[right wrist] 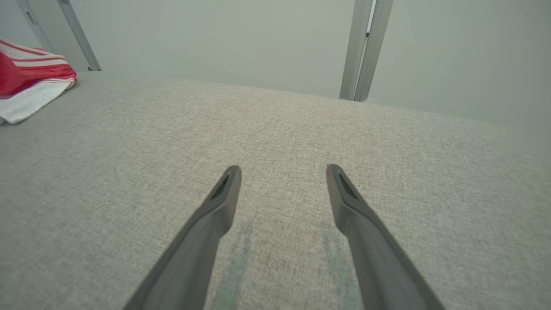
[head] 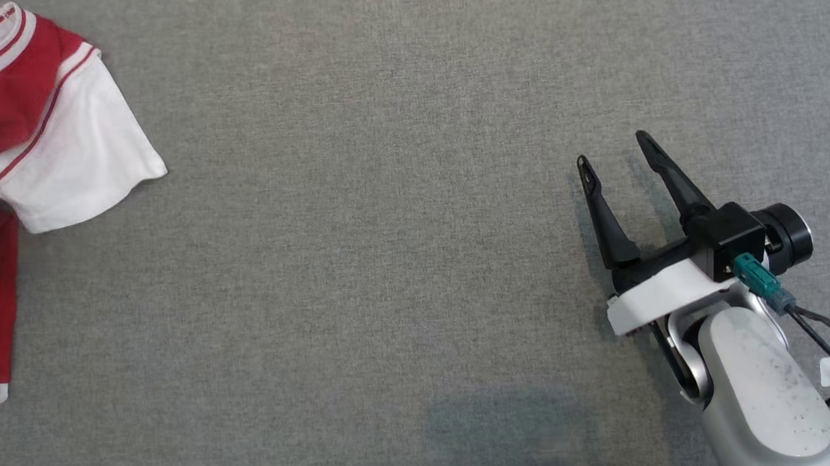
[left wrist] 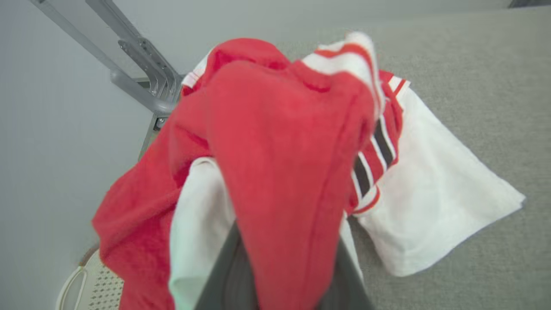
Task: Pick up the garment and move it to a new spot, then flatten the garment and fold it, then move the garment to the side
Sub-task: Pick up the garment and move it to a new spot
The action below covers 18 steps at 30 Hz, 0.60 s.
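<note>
The garment [head: 56, 140] is a red and white shirt with dark stripes, bunched at the far left edge of the grey table in the head view. In the left wrist view a red fold of the garment [left wrist: 280, 150] is lifted and runs down between my left gripper's two dark fingers [left wrist: 226, 271], which are closed on it; their tips are hidden under the cloth. A white sleeve [left wrist: 430, 193] still lies on the table. My right gripper [head: 613, 149] hovers open and empty at the lower right, far from the garment [right wrist: 30, 82]. In its own wrist view the right gripper [right wrist: 283, 169] points over bare table.
The grey fabric table top [head: 388, 263] spreads wide between the garment and my right arm. Metal frame struts [left wrist: 142, 73] rise beyond the table's far edge, and another strut [right wrist: 363, 47] stands against the pale wall. A white perforated object [left wrist: 86, 284] sits below the table edge.
</note>
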{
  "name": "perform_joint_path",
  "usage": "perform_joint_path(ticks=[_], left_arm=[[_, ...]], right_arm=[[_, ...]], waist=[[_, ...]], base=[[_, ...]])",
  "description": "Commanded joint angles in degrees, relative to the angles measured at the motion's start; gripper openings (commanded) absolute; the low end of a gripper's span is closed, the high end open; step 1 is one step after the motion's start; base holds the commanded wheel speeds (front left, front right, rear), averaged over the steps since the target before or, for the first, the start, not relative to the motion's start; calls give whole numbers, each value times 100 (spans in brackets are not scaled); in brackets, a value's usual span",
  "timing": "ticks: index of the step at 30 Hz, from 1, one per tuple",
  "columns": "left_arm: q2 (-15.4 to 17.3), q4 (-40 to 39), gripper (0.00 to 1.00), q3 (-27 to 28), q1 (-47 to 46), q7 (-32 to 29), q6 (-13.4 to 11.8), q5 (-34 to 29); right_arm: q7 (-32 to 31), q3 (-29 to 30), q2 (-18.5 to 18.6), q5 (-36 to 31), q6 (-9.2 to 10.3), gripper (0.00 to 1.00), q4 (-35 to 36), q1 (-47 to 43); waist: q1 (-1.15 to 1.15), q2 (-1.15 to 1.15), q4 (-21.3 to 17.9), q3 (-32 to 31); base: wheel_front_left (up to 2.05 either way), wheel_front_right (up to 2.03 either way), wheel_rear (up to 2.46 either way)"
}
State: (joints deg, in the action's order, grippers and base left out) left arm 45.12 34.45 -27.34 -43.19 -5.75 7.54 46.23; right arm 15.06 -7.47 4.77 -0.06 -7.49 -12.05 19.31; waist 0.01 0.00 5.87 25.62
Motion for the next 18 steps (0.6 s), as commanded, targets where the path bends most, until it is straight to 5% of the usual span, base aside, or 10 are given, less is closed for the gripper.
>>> perform_joint_path(ticks=[1, 8, 18], left_arm=[[159, -196, 0, -64, -118, 165, -10, 9], [596, -1322, 0, -167, -370, 532, -10, 123], [434, -3596, 0, 22, -229, 130, -275, 873]], right_arm=[[18, 22, -12, 46, 0, 100, -33, -150], [18, 120, -87, 183, 0, 100, -46, -529], [18, 282, -159, 315, 0, 100, 71, -963]], waist=[[-1, 0, 97, -419], [-1, 0, 44, -1121], [-1, 0, -524, -1658]], base=[[0, 0, 0], [0, 0, 0], [0, 0, 0]])
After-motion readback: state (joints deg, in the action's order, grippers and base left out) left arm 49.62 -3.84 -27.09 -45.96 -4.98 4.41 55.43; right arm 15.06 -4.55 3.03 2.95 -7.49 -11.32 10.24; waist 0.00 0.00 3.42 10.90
